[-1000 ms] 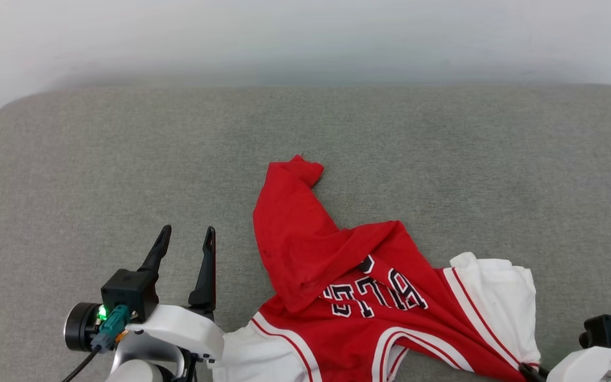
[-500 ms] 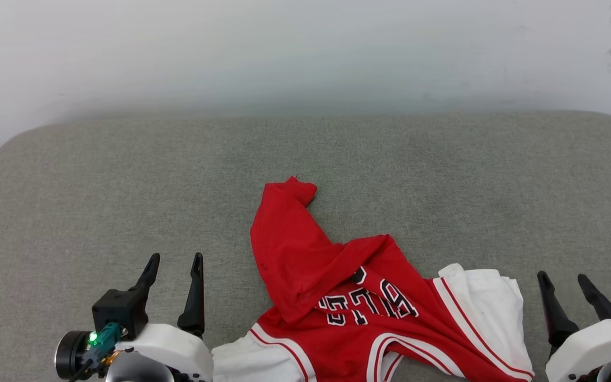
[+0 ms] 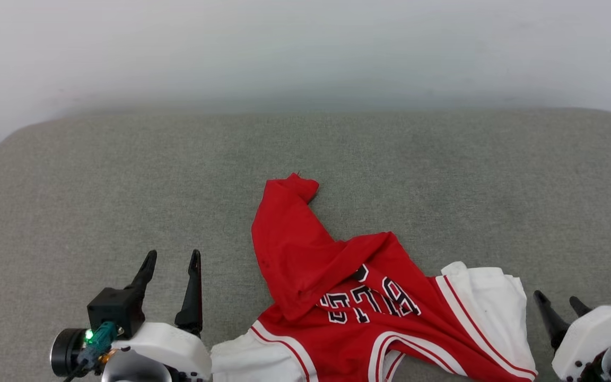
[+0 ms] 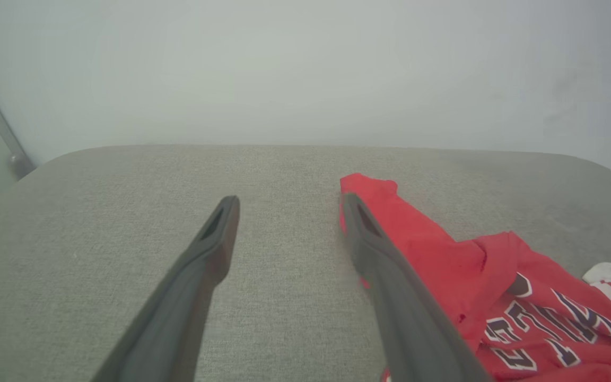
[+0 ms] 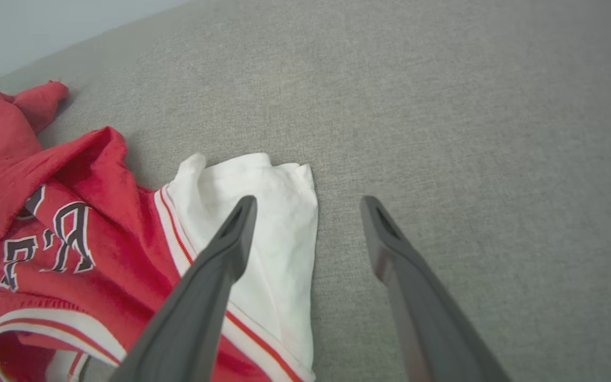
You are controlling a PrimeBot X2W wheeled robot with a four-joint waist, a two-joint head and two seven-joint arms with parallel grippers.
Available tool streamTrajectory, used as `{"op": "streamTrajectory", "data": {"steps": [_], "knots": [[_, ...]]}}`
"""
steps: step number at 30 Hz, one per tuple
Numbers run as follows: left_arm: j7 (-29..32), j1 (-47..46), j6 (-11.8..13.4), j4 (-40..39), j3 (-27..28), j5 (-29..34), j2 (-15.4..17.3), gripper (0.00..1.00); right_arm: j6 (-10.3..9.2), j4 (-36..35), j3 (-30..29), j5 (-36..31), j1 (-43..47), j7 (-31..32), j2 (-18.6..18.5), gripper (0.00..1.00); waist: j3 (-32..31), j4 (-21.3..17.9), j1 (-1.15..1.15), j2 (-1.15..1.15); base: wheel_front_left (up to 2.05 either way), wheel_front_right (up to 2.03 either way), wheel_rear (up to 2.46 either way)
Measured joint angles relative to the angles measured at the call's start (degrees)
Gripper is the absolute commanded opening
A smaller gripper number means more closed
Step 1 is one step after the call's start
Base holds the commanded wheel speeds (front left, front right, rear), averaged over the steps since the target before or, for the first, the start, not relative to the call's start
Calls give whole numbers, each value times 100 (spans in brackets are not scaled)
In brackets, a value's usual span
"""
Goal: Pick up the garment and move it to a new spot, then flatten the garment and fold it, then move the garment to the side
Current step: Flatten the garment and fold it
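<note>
Red garment (image 3: 305, 254) in a heap on grey upholstery (image 3: 125, 175)

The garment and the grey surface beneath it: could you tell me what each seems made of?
The garment looks like thin, soft, matte cloth, probably knit: it lies in limp folds and creases. The grey surface seems padded, covered in matte woven upholstery: a fine weave shows, and its corners are rounded.

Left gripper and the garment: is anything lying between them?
Nothing. In the head view a strip of bare grey cushion separates the open left gripper from the garment. The two are apart, not touching.
</note>
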Motion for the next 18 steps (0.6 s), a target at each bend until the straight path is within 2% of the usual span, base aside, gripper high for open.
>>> {"op": "streamTrajectory", "data": {"steps": [5, 9, 18], "knots": [[-49, -228, -67, 12, -57, 62, -70, 100, 0, 316, 46, 246, -498, 1161, -363, 100, 329, 95, 0, 0, 0, 0, 0], [-112, -409, -114, 49, -98, 77, -163, 100, 0, 534, 261, 394, -878, 1837, -525, 100, 611, 205, 0, 0, 0, 0, 0], [-152, -702, -305, 398, -245, 75, -303, 100, 0, 1247, 231, 530, -1272, 2497, -680, 100, 958, 573, 0, 0, 0, 0, 0]]}}
